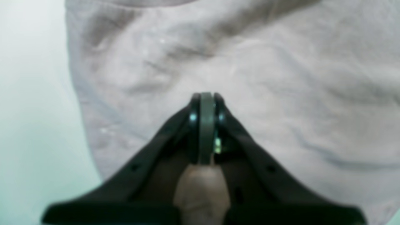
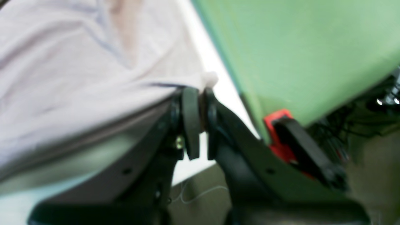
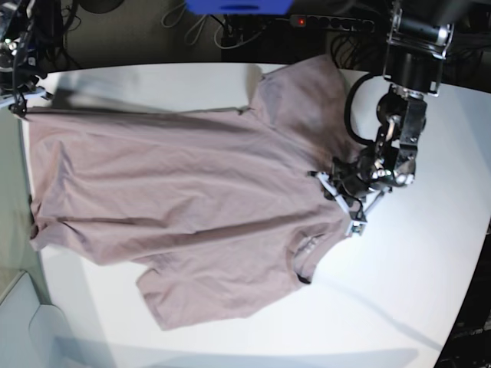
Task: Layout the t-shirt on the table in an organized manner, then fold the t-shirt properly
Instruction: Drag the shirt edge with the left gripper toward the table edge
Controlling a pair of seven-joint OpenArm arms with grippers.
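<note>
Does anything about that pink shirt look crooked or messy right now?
Yes. The t-shirt lies sideways and wrinkled on the table, its bottom hem reaching the table's edge at the base view's left, where the right gripper pinches a corner. The lower sleeve looks bunched rather than flat.

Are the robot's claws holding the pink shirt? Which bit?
Right gripper: jaws pinch the t-shirt at a hem corner. Left gripper: jaws closed over the shirt near the shoulder; they hold no cloth.

Robotics lab, white table (image 3: 430, 268), power strip (image 3: 330, 21), tangled cables (image 3: 46, 23) behind
</note>
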